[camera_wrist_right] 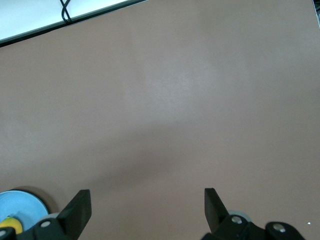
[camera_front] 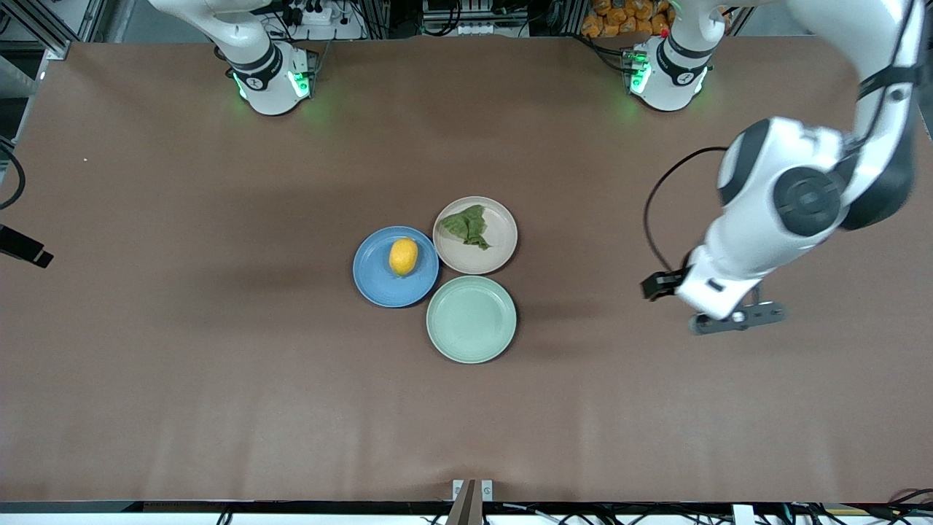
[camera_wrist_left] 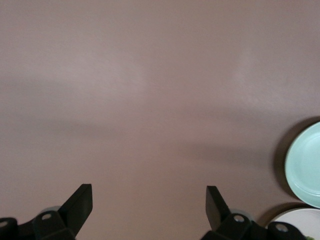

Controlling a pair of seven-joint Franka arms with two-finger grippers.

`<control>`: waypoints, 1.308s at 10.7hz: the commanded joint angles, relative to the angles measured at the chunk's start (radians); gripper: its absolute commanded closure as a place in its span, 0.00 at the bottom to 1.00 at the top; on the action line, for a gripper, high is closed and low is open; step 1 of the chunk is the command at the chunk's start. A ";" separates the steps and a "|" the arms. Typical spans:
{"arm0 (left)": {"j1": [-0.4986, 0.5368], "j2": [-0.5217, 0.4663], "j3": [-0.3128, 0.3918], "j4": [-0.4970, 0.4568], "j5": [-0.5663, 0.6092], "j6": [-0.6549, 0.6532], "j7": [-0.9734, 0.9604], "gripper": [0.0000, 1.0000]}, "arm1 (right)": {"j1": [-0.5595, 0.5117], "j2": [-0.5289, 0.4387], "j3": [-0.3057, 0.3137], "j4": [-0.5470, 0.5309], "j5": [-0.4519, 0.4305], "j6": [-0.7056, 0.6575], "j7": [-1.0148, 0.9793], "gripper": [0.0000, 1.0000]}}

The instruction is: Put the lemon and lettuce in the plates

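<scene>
The lemon point(camera_front: 403, 256) lies in the blue plate point(camera_front: 379, 283). The lettuce point(camera_front: 466, 226) lies in the beige-pink plate point(camera_front: 499, 244), which touches the blue one. My left gripper point(camera_wrist_left: 149, 192) is open and empty; in the front view it point(camera_front: 732, 317) hangs over bare table toward the left arm's end, well apart from the plates. My right gripper point(camera_wrist_right: 145, 197) is open and empty over bare table; its view catches the blue plate point(camera_wrist_right: 27, 204) and the lemon point(camera_wrist_right: 10, 223) at the edge. The right hand shows only partly in the front view.
An empty pale mint-green plate point(camera_front: 471, 319) sits nearer the front camera, touching both other plates; it also shows in the left wrist view point(camera_wrist_left: 306, 165). The brown table point(camera_front: 219, 364) is bare around them. A black part point(camera_front: 25, 249) juts in at the right arm's end.
</scene>
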 commanded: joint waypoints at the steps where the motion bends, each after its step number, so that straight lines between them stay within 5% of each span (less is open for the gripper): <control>1: 0.068 -0.054 -0.018 0.029 0.004 -0.074 0.097 0.00 | 0.022 -0.065 0.017 -0.040 0.012 -0.006 -0.014 0.00; 7: 0.134 -0.139 -0.001 0.119 -0.037 -0.239 0.149 0.00 | 0.113 -0.141 0.017 -0.046 0.012 -0.070 -0.065 0.00; 14: 0.023 -0.225 0.235 0.112 -0.137 -0.332 0.261 0.00 | 0.125 -0.181 0.040 -0.043 0.012 -0.166 -0.160 0.00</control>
